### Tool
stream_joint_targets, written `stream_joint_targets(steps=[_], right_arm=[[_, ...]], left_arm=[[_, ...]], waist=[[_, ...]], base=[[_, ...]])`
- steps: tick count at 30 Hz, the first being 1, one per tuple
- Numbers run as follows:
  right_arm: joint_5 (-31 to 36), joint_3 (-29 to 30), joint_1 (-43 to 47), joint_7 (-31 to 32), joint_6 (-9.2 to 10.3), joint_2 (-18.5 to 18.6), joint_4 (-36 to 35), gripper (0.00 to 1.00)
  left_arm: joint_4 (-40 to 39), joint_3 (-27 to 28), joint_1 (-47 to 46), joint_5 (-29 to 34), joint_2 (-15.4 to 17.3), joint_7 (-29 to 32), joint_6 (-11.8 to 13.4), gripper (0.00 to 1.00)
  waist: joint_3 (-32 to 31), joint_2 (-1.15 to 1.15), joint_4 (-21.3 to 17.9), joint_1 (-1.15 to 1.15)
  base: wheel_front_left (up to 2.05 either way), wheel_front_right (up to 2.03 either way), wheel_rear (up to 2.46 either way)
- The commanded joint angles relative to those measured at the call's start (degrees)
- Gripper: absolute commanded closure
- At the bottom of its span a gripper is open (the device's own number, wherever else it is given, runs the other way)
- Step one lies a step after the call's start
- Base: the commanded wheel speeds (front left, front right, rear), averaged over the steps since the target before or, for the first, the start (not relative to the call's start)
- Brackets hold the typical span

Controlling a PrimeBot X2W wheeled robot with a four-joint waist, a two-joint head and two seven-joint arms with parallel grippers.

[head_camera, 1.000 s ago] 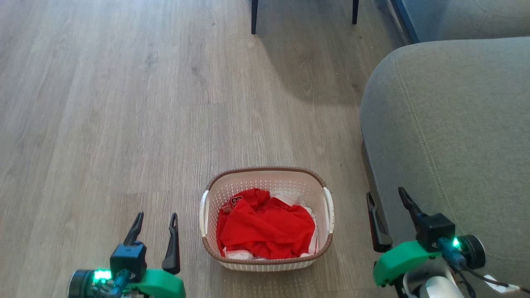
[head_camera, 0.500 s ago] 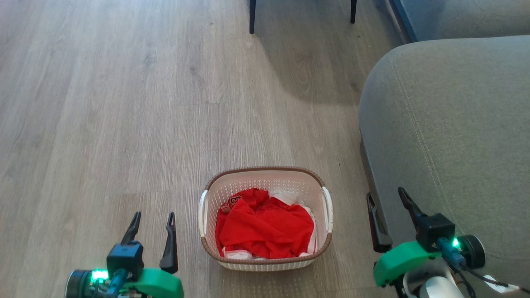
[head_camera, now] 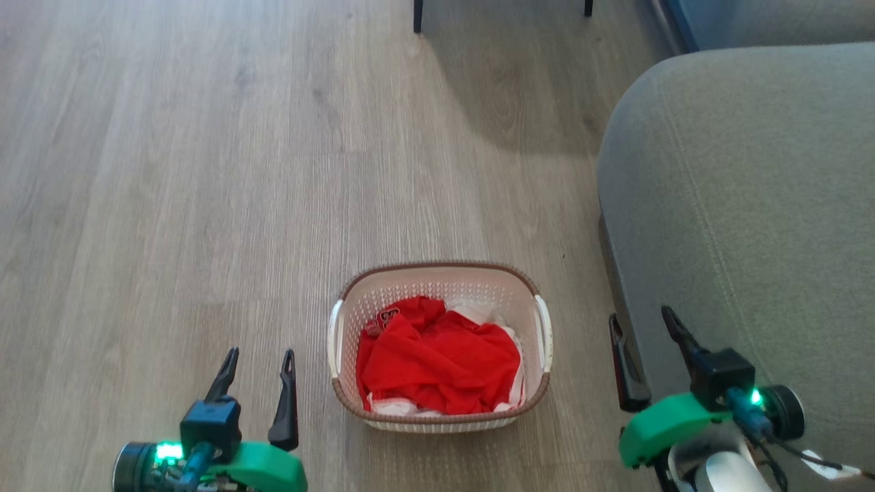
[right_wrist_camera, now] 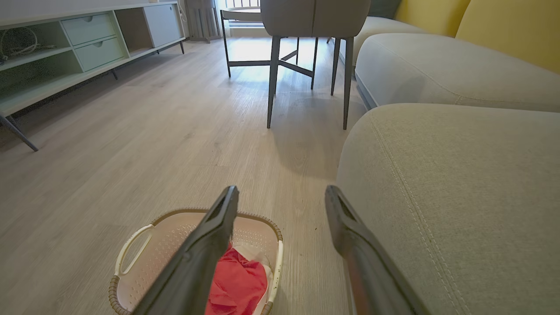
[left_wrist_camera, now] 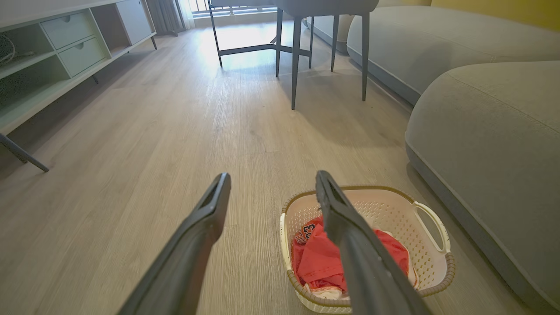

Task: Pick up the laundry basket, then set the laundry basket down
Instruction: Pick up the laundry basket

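On the floor (head_camera: pixel 171 205), approx. 6 o'clock in head view: laundry basket (head_camera: pixel 437 268), betw. both claws. Its 8 o'clock: left claw (head_camera: pixel 261 352); its 3 o'clock, by the sofa (head_camera: pixel 738 205): right claw (head_camera: pixel 639 313). Both spread open, empty, clear of it. Prob. light: thin perforated plastic w/ red clothes (head_camera: pixel 437 362) inside; walls may flex. Best hold: white side handles (head_camera: pixel 334 338), one per claw, kept level.

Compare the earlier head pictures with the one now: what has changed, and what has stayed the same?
The head camera shifted slightly; the scene sits higher. Nothing was gripped or released. The laundry basket stays on the floor, left tool and right tool open beside it.
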State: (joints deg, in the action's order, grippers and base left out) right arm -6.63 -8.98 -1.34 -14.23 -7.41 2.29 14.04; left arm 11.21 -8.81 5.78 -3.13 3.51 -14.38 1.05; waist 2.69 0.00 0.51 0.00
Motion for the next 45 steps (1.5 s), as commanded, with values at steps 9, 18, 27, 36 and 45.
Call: stream_joint_targets(steps=[9,18,27,36,45], right_arm=[[0.0,-0.6,-8.1,-0.8,-0.08,0.6,-0.3,0.0],[1.0,1.3,-17.9,-0.8,-0.08,0.6,4.9,0.0],[0.5,2.0,-27.9,-0.8,-0.08,0.6,11.4,0.0],[-1.5,1.4,-34.7,-0.8,-0.08,0.6,17.9,0.0],[-2.4,1.4,-38.5,-0.8,-0.08,0.6,21.7,0.0]], left_arm=[[-0.1,2.5,-7.5,-1.5,-0.4,-0.6,-0.7,0.0],[5.1,1.6,-17.4,-3.4,-0.6,-0.6,-1.0,0.0],[12.7,0.2,-28.8,-5.8,-0.6,-0.6,-0.7,0.0],[20.7,-1.5,-37.7,-7.2,-0.6,-0.6,-1.0,0.0],[26.6,-4.4,-43.1,-8.6,-0.6,-0.6,-1.6,0.0]], waist=[[7.7,0.0,0.2,0.0],[20.4,0.0,0.2,0.0],[32.8,0.0,0.4,0.0],[42.3,0.0,0.9,0.0],[47.9,0.0,1.5,0.0]], base=[[0.0,0.0,0.0],[0.0,0.0,0.0],[0.0,0.0,0.0],[0.0,0.0,0.0],[0.0,0.0,0.0]])
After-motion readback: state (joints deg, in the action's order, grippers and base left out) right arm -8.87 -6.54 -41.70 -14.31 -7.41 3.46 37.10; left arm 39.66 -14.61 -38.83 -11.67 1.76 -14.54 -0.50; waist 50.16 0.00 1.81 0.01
